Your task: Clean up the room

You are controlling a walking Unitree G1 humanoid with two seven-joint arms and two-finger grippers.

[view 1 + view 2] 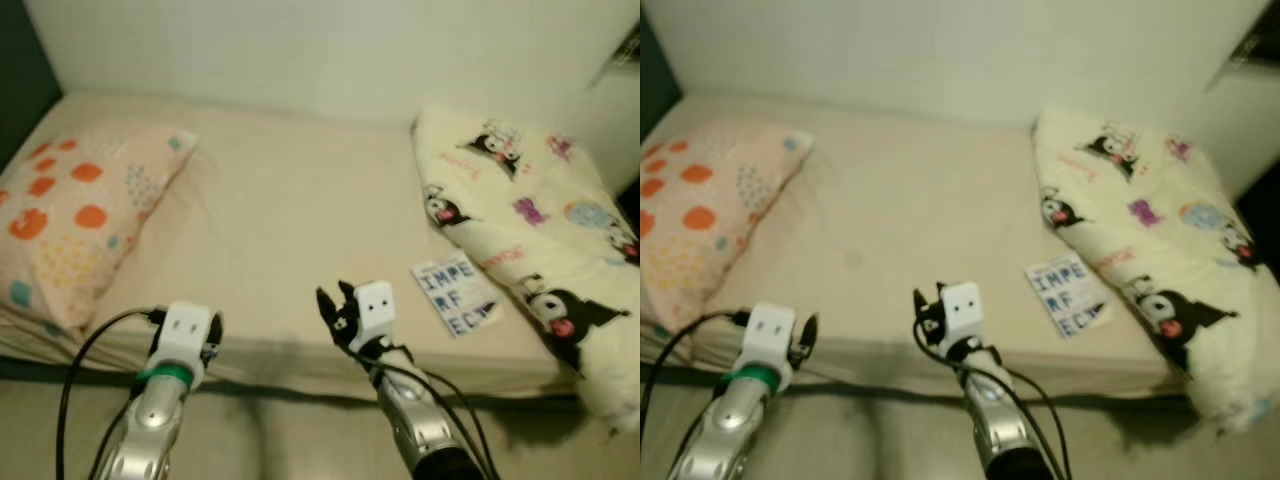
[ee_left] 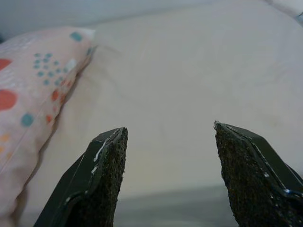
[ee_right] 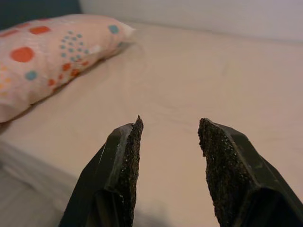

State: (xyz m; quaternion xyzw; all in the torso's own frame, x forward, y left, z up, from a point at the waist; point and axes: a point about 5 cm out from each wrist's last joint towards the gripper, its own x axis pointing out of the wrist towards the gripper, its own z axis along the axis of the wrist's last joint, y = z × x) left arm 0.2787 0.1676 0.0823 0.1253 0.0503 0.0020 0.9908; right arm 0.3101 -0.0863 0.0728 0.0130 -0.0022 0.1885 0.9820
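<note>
I had the robot standing at the near edge of the bed (image 1: 280,230), both arms raised over that edge, and I judged the step in hand to be picking the small printed card (image 1: 455,294) off the sheet. It lay flat near the front edge, just beside the cartoon-print blanket (image 1: 530,230) bunched along the right side. The right gripper (image 1: 335,312) hovered over the front edge, to the left of the card and apart from it, its jaws released and holding nothing; the left gripper (image 2: 168,142) hung further left, jaws spread wide and empty, pointing up the bare sheet to the right of the spotted pillow (image 1: 75,215). To do it well I reckoned the right arm should swing right and come in low, since a flat card on soft bedding gives little to pinch; nudging it to overhang the edge might help. The middle of the bed offered open room, but the blanket crowded the card's far side and could snag a finger.
</note>
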